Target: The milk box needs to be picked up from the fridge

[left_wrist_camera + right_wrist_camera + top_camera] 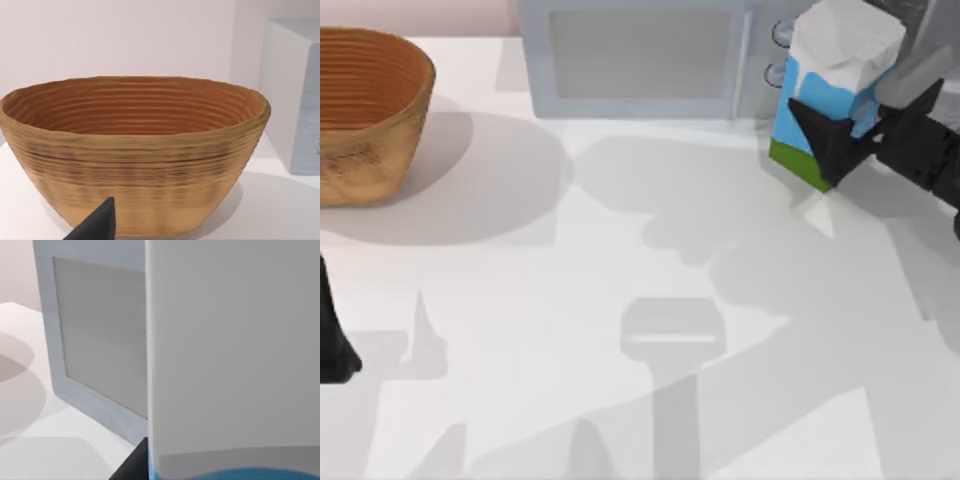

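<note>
My right gripper [840, 135] is closed around the milk box [835, 85], its dark fingers pinching the light blue sides just above the green band. The carton hangs tilted, clear of the surface [620, 250], at the top view's right, just in front of a pale appliance with round knobs [640, 55] that stands at the back. No dark grey fridge can be made out here, so the box looks already taken out, and the remaining work is simply to keep hold of it.

The risk I judge greatest is slipping. The grasp sits low, so the heavier upper part could swing and the smooth sides could slide between my fingers. Squeezing harder may dent the thin walls. The carton is also very near the appliance's knob side, and a careless swing could knock its gabled top against it.

My left gripper [95, 225] is parked at the left edge, near the woven basket [365, 110]; whether it is open I cannot tell.
</note>
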